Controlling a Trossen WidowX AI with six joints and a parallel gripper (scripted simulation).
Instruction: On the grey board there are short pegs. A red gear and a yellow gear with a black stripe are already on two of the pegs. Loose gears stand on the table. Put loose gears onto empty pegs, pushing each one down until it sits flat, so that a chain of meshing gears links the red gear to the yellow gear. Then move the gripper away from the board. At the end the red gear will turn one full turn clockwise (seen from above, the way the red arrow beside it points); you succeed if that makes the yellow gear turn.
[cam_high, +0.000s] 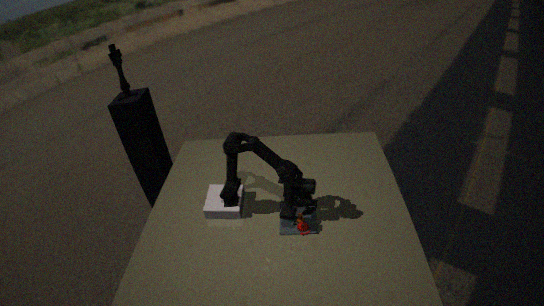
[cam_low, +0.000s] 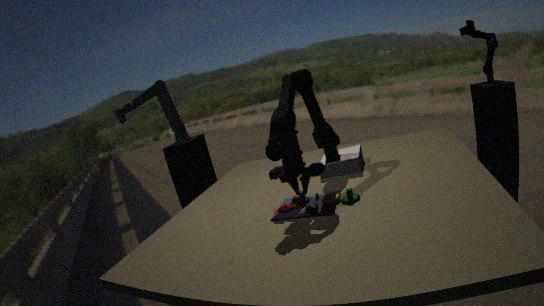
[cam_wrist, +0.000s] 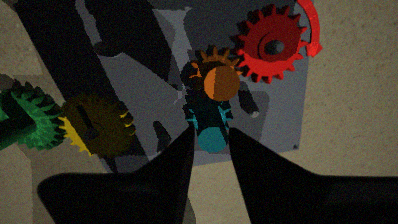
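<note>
Narrowly open at the gripper (cam_high: 289, 215) (cam_low: 301, 194) (cam_wrist: 211, 132), with nothing clamped, just astride the knob of the teal gear (cam_low: 303, 197) (cam_wrist: 210, 119). Deep in shadow over much of that gear, too dark to tell how flat on the grey board (cam_high: 289, 231) (cam_low: 280, 217) (cam_wrist: 285, 117). Teal at knob and teeth, beside the orange gear (cam_low: 296, 201) (cam_wrist: 222, 83); bright red at the red gear (cam_high: 303, 227) (cam_low: 286, 208) (cam_wrist: 267, 69). Pointing down over the board, from a high-bent arm (cam_high: 267, 154) (cam_low: 285, 116).
</note>
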